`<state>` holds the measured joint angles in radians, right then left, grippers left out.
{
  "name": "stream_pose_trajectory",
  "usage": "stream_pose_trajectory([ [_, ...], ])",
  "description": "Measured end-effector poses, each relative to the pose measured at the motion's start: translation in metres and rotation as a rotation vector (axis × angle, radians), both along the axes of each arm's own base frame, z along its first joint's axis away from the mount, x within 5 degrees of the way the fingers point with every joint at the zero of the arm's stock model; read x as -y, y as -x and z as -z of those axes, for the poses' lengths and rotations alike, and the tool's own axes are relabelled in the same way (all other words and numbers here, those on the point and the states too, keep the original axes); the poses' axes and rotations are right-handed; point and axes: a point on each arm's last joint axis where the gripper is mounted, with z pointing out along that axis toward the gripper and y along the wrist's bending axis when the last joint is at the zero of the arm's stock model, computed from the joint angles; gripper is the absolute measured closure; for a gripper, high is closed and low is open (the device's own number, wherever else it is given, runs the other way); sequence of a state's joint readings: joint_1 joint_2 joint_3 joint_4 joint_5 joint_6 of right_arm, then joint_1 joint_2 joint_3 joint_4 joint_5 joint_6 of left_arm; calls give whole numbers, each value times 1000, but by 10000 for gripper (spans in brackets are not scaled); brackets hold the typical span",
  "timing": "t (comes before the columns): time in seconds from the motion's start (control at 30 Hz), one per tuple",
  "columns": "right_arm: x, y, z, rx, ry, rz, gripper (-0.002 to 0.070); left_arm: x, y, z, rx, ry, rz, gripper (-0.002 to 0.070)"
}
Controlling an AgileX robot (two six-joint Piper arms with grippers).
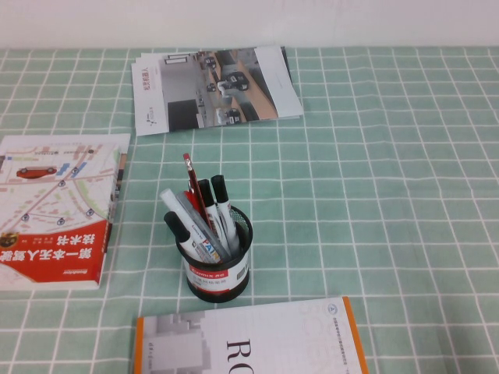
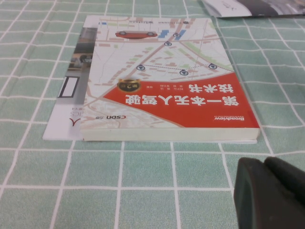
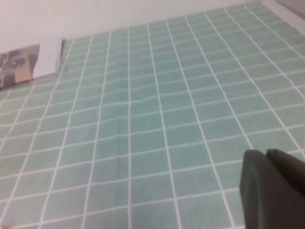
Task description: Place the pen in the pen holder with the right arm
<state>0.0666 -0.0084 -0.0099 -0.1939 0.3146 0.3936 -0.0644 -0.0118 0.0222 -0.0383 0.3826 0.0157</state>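
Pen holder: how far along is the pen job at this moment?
Looks done: a slim grey pen stands in the holder among markers; none lies on the cloth. In hand: nothing; the right gripper hangs over bare cloth, the left gripper near the red book, both shut, empty. Left: nothing visible.
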Motion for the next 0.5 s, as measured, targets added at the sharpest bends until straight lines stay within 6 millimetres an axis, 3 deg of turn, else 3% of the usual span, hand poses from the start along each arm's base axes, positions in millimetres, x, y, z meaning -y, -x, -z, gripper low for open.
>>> stream_pose_trajectory([
  [0.23, -1, -1, -3, 38, -13, -10, 695, 0, 0, 0, 0, 0, 0, 679],
  [0.5, -9, -1, 8, 9, 108, -118, 695, 0, 0, 0, 0, 0, 0, 679],
])
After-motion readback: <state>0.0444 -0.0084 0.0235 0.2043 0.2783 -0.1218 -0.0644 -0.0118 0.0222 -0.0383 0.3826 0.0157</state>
